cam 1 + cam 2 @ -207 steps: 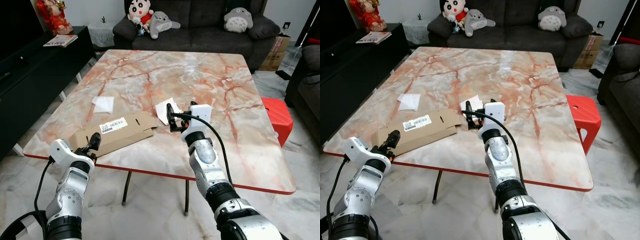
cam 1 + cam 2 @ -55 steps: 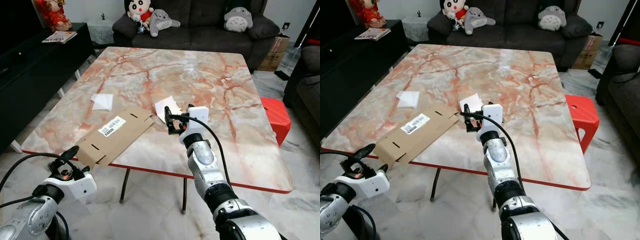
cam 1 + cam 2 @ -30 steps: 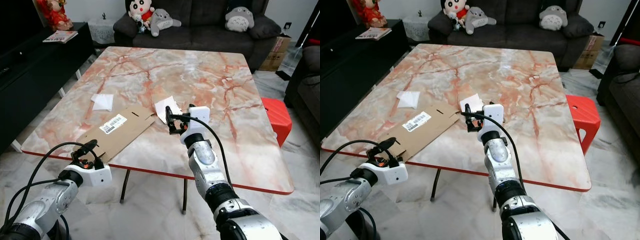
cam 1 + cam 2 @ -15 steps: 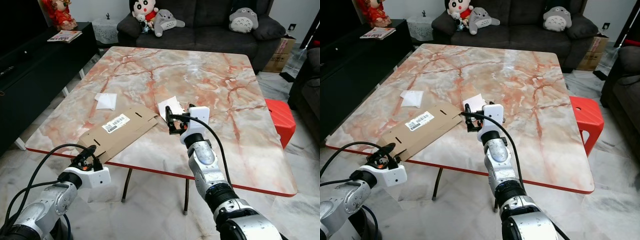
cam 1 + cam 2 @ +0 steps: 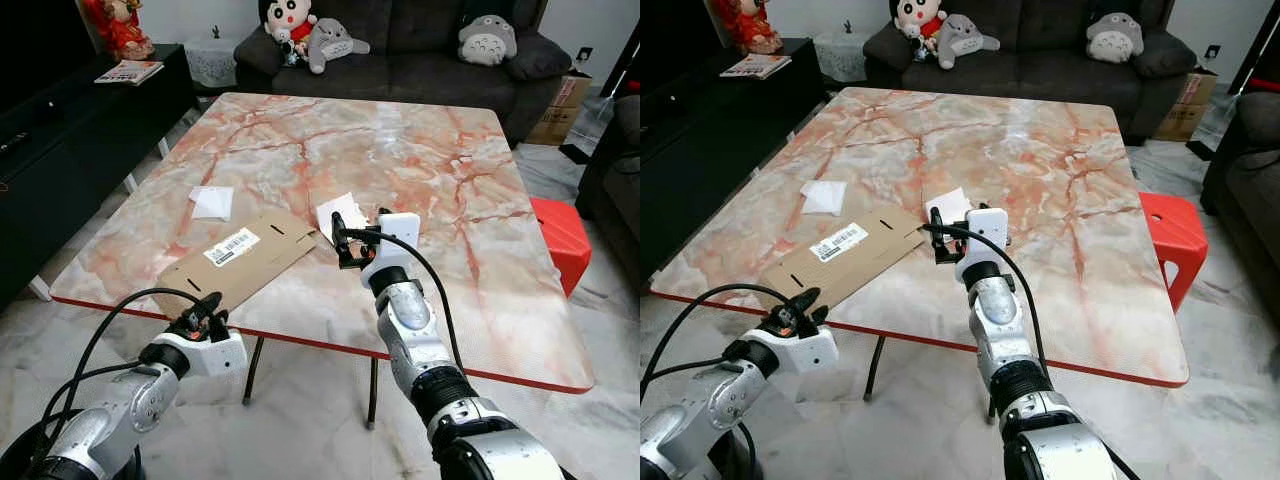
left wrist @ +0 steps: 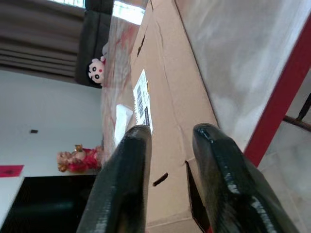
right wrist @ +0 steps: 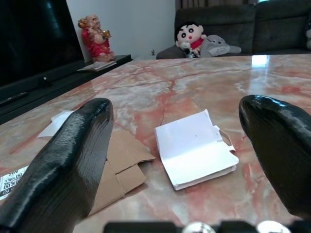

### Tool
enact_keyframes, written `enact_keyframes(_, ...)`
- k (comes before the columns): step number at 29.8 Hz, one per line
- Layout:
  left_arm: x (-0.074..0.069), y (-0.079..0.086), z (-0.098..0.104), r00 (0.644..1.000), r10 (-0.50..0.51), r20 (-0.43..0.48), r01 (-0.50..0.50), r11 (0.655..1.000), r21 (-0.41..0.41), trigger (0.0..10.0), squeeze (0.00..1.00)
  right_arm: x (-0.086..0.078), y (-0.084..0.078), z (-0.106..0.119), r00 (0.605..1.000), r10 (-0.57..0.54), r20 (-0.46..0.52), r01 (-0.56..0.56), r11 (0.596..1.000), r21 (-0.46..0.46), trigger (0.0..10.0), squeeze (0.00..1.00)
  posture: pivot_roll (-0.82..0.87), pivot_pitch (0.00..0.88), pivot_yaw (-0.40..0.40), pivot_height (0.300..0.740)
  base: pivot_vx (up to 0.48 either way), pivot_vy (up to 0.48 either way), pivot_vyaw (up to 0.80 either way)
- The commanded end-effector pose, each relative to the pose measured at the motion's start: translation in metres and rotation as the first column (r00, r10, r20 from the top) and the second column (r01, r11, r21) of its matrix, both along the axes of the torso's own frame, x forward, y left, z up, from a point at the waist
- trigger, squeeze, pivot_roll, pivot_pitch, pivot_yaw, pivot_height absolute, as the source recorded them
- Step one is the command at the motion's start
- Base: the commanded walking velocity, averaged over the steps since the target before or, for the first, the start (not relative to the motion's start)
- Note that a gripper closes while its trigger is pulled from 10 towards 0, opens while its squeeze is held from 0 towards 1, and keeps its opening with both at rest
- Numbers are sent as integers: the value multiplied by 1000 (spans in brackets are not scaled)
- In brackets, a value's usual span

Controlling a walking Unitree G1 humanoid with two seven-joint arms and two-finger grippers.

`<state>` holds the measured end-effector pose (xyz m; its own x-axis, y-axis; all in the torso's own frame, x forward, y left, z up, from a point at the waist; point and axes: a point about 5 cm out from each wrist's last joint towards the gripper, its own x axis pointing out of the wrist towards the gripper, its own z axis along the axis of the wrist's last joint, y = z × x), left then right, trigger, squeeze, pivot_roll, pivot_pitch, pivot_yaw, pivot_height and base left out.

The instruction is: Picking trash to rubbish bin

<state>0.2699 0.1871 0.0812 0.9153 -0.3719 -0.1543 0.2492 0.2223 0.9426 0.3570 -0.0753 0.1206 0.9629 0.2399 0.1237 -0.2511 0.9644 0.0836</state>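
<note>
Left gripper (image 5: 209, 309), fingers slightly parted, seemingly just short of flattened cardboard (image 5: 240, 258) on the tabletop (image 5: 400, 160); right gripper (image 5: 343, 243) spread wide beside white paper (image 5: 337, 215).

Brown cardboard (image 5: 235, 262) lies on pink-veined, red-edged marble table (image 5: 400, 150).

The robot has two shiny silver arms with round black joints, a white boxy block at each wrist, thin black cables looping off them, and long smooth black fingers (image 7: 73, 160) with rounded tips.
</note>
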Motion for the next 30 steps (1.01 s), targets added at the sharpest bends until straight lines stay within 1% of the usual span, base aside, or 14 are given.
enact_keyframes(1, 1, 0, 6, 1000, 12, 25, -12, 1000, -24, 10000, 0, 2, 2, 5, 1000, 6, 11, -6, 1000, 7, 10000, 0, 27, 33, -9, 740, 0, 0, 0)
enact_keyframes(3, 1, 0, 6, 1000, 14, 26, -14, 1000, -15, 10000, 0, 2, 1, 5, 1000, 5, 10, -5, 1000, 7, 10000, 0, 27, 33, -9, 740, 0, 0, 0)
enact_keyframes(6, 0, 2, 1, 1000, 17, 14, -17, 1000, 24, 10000, 0, 2, 2, 5, 1000, 5, 10, -5, 1000, 7, 10000, 0, 27, 33, -9, 740, 0, 0, 0)
enact_keyframes(10, -5, 7, -1, 1000, 27, 6, -27, 999, 47, 10000, 0, 2, 2, 4, 1000, 5, 8, -5, 1000, 8, 10000, 0, 25, 32, -6, 740, 0, 0, 0)
enact_keyframes(11, -5, 9, -2, 999, 36, 2, -36, 997, 61, 10000, 0, 2, 2, 4, 1000, 5, 8, -5, 1000, 7, 10000, 0, 25, 32, -6, 740, 0, 0, 0)
enact_keyframes(12, -4, 14, -3, 998, 56, 4, -56, 993, 103, 10000, 0, 2, 2, 3, 1000, 6, 7, -6, 1000, 7, 10000, 0, 25, 32, -6, 740, 0, 0, 0)
enact_keyframes(13, -4, 17, -4, 998, 69, 2, -69, 990, 127, 10000, 0, 2, 2, 3, 1000, 6, 6, -6, 1000, 6, 10000, 0, 25, 32, -6, 740, 0, 0, 0)
enact_keyframes(16, -3, 24, -4, 996, 86, 13, -87, 981, 172, 10000, 0, 2, 2, 3, 1000, 7, 6, -7, 1000, 7, 10000, 0, 25, 32, -6, 740, 0, 0, 0)
enact_keyframes(22, 2, 23, 1, 996, 88, 20, -90, 984, 155, 10000, 0, 2, 2, 4, 1000, 7, 8, -7, 1000, 7, 10000, 0, 27, 33, -9, 740, 0, 0, 0)
enact_keyframes(26, 7, 18, -2, 997, 79, -5, -78, 989, 122, 10000, 0, 2, 2, 4, 1000, 8, 7, -8, 1000, 7, 10000, 0, 26, 31, -10, 740, 0, 0, 0)
enact_keyframes(30, 14, 16, -3, 997, 70, -22, -67, 991, 117, 10000, 0, 2, 2, 4, 1000, 9, 7, -9, 1000, 6, 10000, 0, 24, 35, -13, 740, 0, 0, 0)
